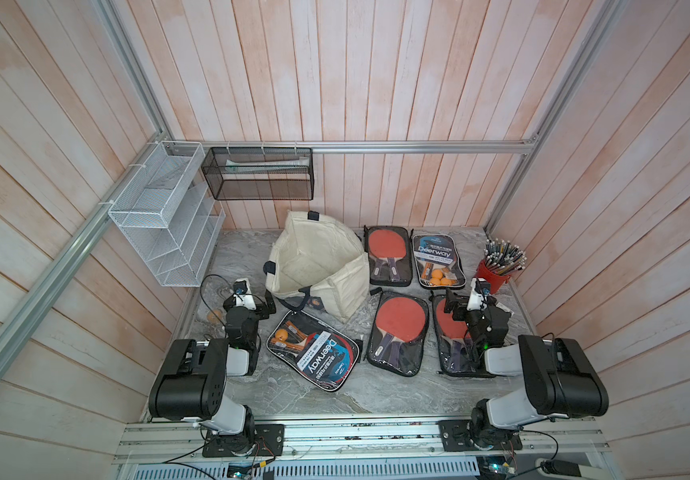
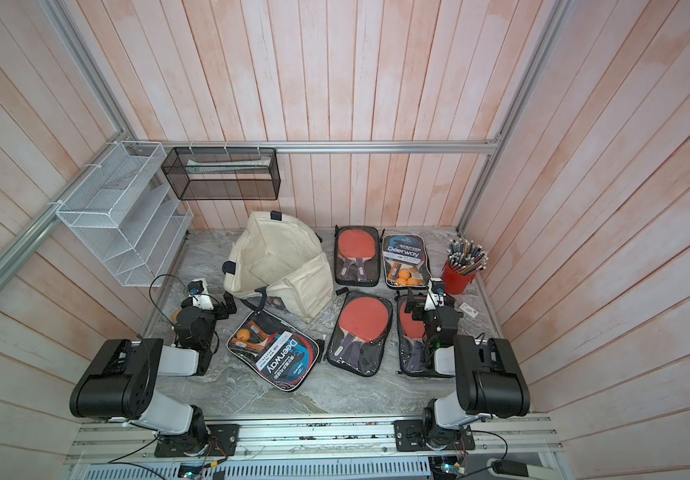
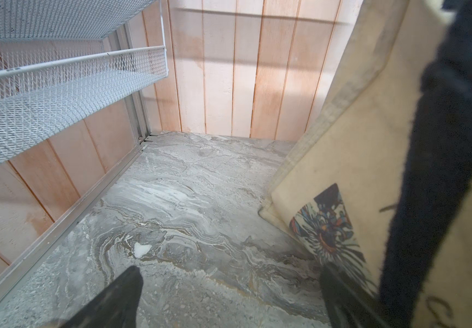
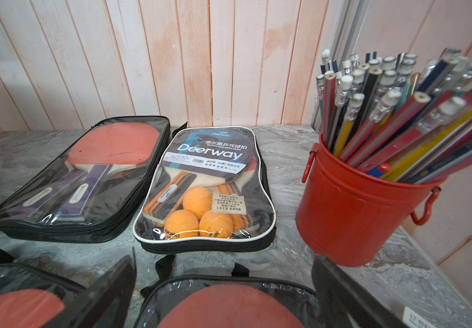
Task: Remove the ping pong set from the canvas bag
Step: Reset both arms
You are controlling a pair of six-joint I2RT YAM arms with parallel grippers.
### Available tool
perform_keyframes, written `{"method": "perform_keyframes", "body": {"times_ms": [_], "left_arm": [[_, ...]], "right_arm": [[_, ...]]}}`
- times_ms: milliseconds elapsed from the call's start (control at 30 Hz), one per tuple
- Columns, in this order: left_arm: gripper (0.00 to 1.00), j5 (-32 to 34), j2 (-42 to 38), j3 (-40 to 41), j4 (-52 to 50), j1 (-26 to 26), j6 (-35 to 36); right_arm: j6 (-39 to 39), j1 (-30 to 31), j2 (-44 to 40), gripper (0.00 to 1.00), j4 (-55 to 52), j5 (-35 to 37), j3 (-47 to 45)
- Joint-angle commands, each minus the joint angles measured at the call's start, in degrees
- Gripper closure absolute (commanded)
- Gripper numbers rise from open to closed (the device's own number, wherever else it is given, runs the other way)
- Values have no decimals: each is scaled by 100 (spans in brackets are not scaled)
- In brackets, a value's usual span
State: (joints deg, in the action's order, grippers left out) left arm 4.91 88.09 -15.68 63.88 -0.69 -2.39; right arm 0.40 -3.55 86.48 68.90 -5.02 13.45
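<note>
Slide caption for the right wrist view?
Open right claw over cased paddles, facing a Deerway set and red pencil bucket.

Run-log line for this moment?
cream canvas tote with navy handles: open, looks empty | five clear zippered paddle cases: on marble table | left gripper: open | right gripper: open

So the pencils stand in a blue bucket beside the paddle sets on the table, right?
Not quite. The bucket is red, not blue. The right wrist view shows it plainly; the pencils do stand in it, beside the paddle sets on the table.
</note>
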Motion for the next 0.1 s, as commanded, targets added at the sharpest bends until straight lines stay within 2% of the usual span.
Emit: {"method": "perform_keyframes", "body": {"times_ms": [0,67], "left_arm": [[0,-42,27,-50,14,-5,6],[0,-42,28,-51,9,-10,11]], "right_arm": [[17,13,71,2,-85,67,118],[10,20,60,2,-65,75,96]]}}
